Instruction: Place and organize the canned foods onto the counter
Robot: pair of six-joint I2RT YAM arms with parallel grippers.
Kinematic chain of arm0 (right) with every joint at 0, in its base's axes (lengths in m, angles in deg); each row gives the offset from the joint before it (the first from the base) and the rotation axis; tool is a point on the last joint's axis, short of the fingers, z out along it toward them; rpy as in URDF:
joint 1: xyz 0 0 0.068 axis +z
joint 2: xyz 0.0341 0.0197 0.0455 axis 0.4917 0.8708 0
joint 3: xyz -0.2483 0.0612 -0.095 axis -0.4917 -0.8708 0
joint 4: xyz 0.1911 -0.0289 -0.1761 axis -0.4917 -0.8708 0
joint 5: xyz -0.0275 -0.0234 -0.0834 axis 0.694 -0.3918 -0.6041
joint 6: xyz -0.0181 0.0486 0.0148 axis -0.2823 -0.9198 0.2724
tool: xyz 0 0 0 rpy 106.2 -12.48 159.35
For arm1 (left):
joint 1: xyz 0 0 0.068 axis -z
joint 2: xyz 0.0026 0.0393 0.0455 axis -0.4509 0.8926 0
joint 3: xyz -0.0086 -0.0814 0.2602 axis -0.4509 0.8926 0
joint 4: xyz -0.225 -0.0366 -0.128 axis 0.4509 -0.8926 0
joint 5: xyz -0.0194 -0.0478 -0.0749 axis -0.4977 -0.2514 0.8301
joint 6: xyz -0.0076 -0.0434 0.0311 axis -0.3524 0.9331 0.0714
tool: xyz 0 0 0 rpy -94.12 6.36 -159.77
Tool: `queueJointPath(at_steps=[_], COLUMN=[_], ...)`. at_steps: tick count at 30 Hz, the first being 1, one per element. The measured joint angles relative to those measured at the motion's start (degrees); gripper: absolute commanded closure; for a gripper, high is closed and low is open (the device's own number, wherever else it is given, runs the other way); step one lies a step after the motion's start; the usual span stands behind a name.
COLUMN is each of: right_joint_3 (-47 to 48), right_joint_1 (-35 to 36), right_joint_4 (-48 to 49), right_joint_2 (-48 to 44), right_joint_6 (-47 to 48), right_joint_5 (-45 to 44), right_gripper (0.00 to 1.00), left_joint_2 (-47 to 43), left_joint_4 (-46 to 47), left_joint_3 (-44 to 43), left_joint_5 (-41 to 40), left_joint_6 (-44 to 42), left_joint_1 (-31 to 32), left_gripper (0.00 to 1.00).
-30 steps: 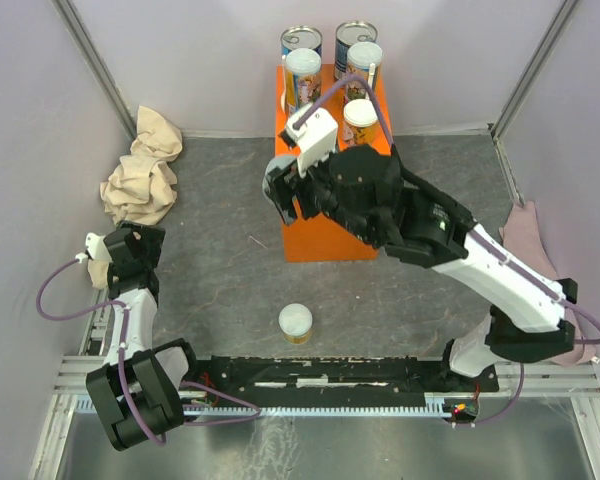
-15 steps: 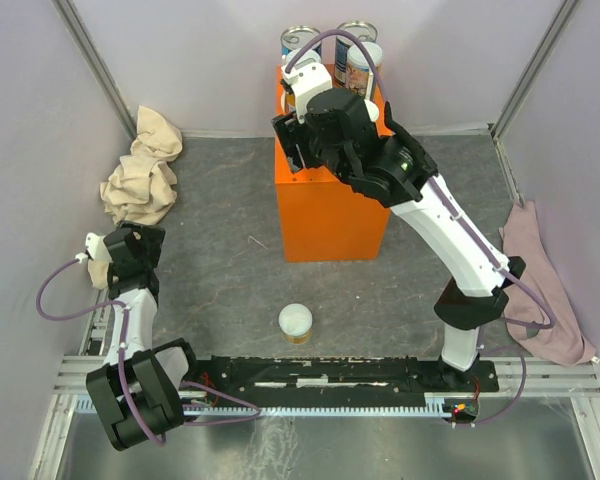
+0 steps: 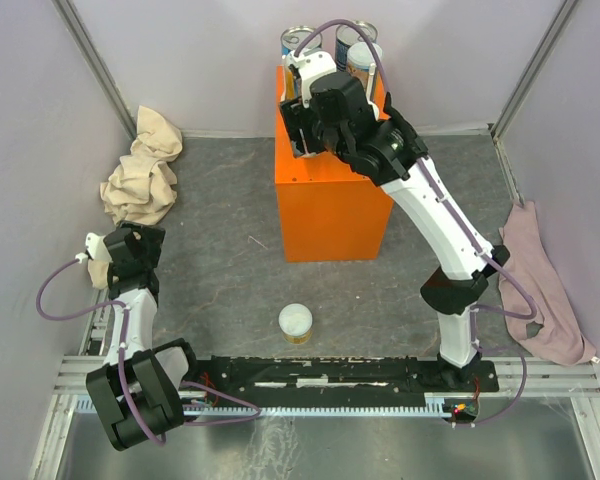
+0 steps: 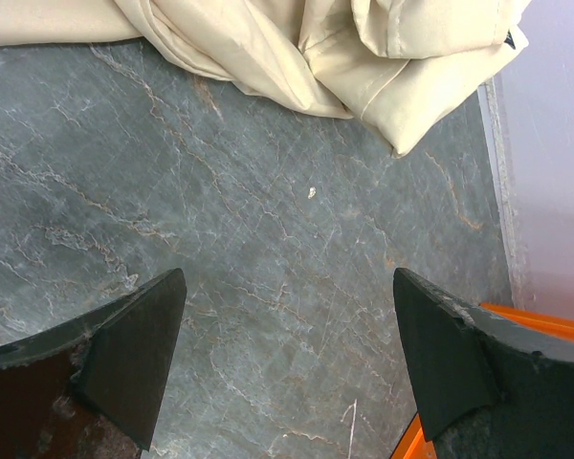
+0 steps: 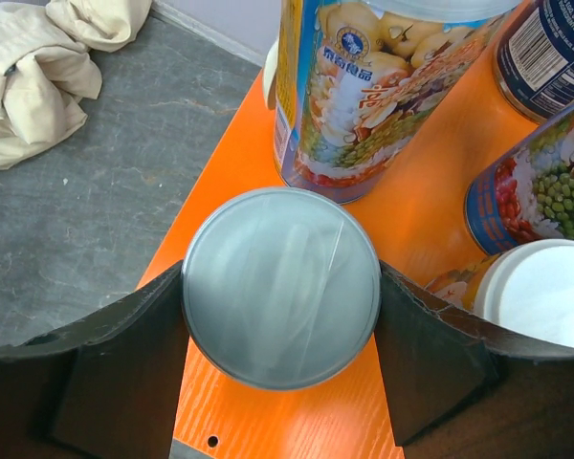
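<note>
Since the earlier frame the right arm has moved toward the back along the counter's left side, and the right gripper (image 5: 280, 287) is closed on a pale-lidded can (image 5: 280, 273), one finger on each side. The can stands upright, lid up, over the orange top by its left edge, just in front of a tall labelled can (image 5: 364, 86). Whether it rests on the top I cannot tell. Setting it down looks like a straight descent. The left gripper (image 4: 287, 354) hangs open over the floor by the beige cloth (image 4: 297, 48)
</note>
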Motion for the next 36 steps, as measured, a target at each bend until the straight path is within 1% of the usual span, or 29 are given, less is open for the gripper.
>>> queueJointPath(at_steps=[4, 10, 11, 13, 16, 25, 26, 36], right_joint_3=[0.55, 0.55, 0.55, 0.55, 0.04, -0.57, -0.66, -0.92], right_joint_1=[-0.98, -1.92, -2.05, -2.27, -2.51, -2.73, -2.73, -2.73], right_joint_4=[0.04, 0.68, 0.79, 0.87, 1.38, 2.29, 2.32, 2.86], right_joint_2=[0.52, 0.96, 1.03, 1.11, 1.11, 1.14, 1.16, 1.22], right_joint_6=[-0.9, -1.9, -2.12, -2.32, -2.51, -2.75, -2.73, -2.75], right_joint_5=[1.49, 2.62, 2.8, 3.04, 3.26, 4.13, 4.24, 4.31], right_gripper=[0.45, 0.28, 0.27, 0.26, 0.22, 0.17, 0.15, 0.14], left_joint_2=[0.0, 0.07, 0.11, 0.28, 0.44, 0.83, 0.85, 0.85], left_joint_4=[0.17, 0.83, 0.92, 0.98, 1.07, 1.25, 1.22, 1.22], left_joint_3=[0.0, 0.0, 0.0, 0.0, 0.0, 0.0, 0.0, 0.0], left_joint_5=[0.02, 0.02, 0.02, 0.04, 0.09, 0.35, 0.46, 1.05], left_joint_6=[0.0, 0.0, 0.0, 0.0, 0.0, 0.0, 0.0, 0.0], left_joint_1=[0.0, 0.0, -0.04, -0.15, -0.37, -0.63, -0.63, -0.74], left_gripper=[0.05, 0.05, 0.05, 0.05, 0.05, 0.05, 0.05, 0.05])
